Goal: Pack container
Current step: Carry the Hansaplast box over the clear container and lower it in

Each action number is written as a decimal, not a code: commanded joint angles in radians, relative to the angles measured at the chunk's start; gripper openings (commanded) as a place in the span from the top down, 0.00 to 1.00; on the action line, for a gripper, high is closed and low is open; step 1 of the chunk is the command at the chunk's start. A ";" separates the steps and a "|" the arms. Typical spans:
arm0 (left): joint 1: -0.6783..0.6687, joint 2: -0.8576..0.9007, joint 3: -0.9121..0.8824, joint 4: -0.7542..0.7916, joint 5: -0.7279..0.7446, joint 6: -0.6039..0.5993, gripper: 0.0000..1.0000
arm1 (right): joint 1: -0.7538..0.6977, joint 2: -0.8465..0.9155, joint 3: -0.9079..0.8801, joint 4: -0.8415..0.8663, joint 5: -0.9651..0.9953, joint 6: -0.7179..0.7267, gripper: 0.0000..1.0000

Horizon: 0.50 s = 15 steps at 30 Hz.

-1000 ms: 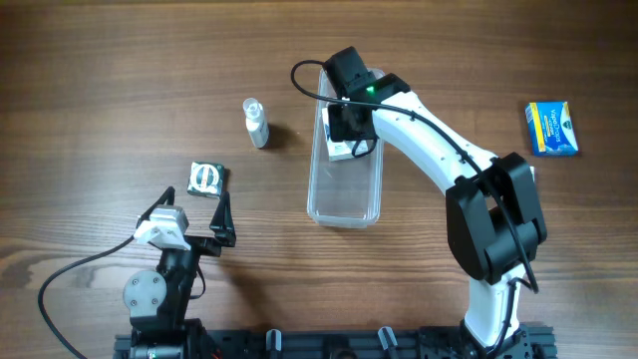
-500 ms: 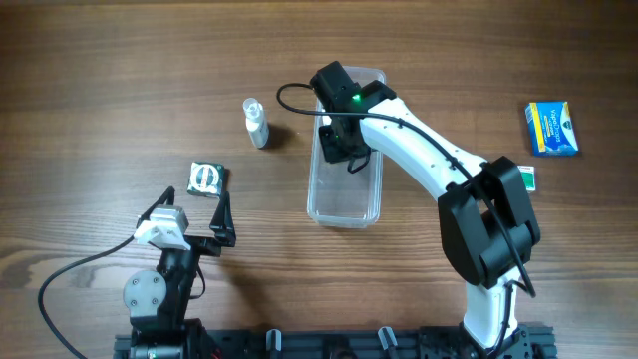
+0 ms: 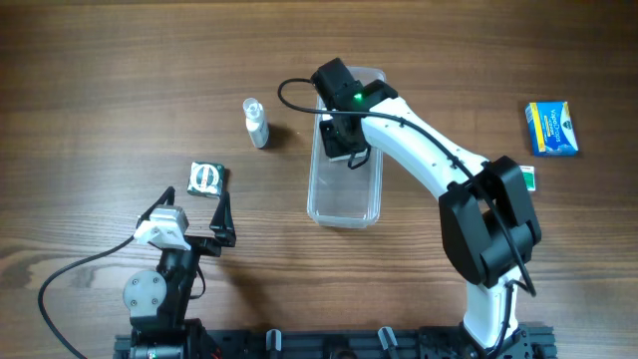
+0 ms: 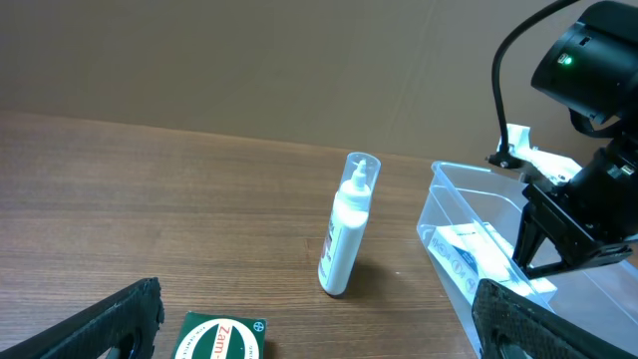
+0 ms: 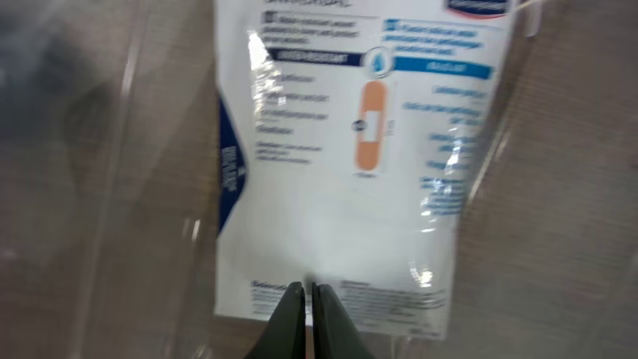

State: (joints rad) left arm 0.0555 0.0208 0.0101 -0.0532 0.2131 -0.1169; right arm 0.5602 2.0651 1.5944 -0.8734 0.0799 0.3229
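Now the container [image 3: 344, 204] sits mid-table with the plaster packet [image 5: 339, 170] flat inside. My right gripper [image 5: 308, 317] has shifted slightly above it, jaws together, empty — one item packed. Left gripper [image 4: 319, 324] idles, jaws apart.

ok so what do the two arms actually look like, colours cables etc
The right arm has white links, bulky black joints and a black wrist with a green light, with a black cable looping off it. The left arm is mostly black with a white piece near the wrist, a grey round joint cap, a black cable and black fingers.
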 commanded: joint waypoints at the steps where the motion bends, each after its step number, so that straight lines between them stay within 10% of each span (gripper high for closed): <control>1: 0.009 0.000 -0.005 -0.004 -0.005 0.008 0.00 | -0.014 0.023 0.018 0.013 0.044 -0.005 0.96; 15: 0.009 0.000 -0.005 -0.004 -0.005 0.008 0.00 | -0.014 0.060 0.015 0.078 -0.194 0.057 0.96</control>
State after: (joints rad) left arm 0.0559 0.0208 0.0101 -0.0532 0.2131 -0.1169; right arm 0.5446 2.0949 1.5944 -0.8043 -0.0525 0.3397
